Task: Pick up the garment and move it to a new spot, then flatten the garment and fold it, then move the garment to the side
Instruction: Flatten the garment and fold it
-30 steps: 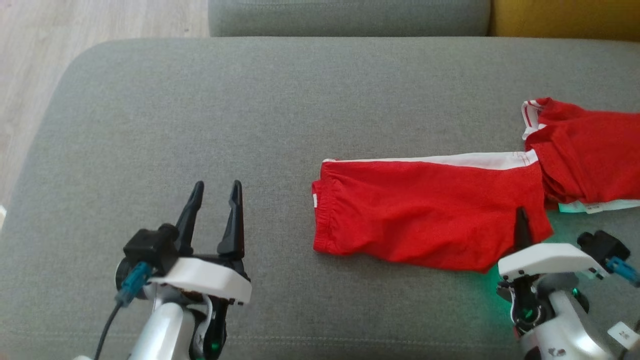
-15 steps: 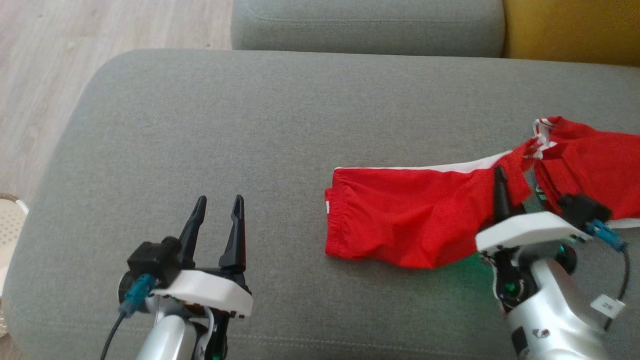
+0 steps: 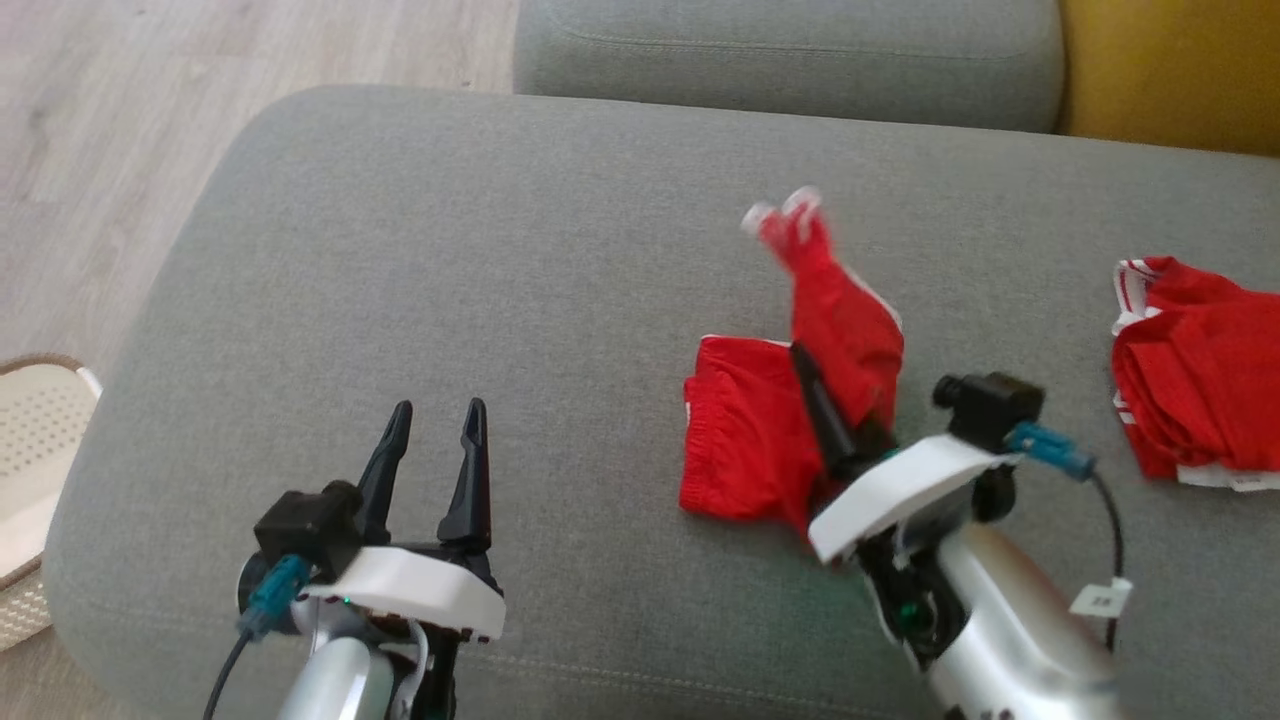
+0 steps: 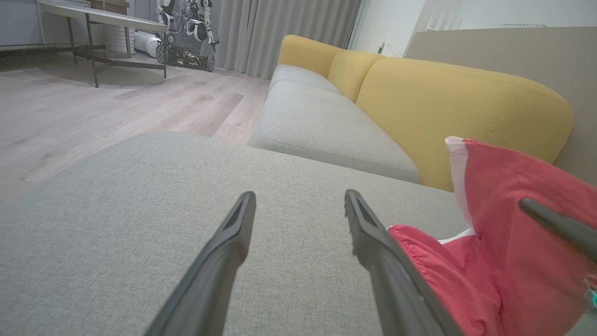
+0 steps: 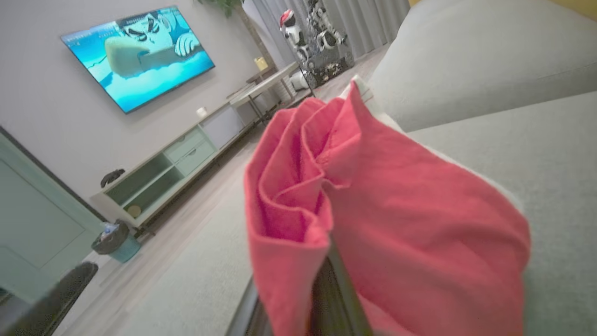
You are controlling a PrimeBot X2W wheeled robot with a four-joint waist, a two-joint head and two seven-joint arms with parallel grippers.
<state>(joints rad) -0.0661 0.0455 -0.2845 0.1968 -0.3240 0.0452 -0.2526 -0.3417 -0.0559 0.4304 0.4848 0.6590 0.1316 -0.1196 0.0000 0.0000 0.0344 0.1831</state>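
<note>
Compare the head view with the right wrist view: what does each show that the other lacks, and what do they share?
Head view: a second red pile at the cushion's right end, apart from the held garment, and a pale basket on the floor at left.
Right wrist view: a wall TV, a low cabinet and a bin.
Both: the red garment pinched in the shut right gripper, the grey cushion and the wood floor.
</note>
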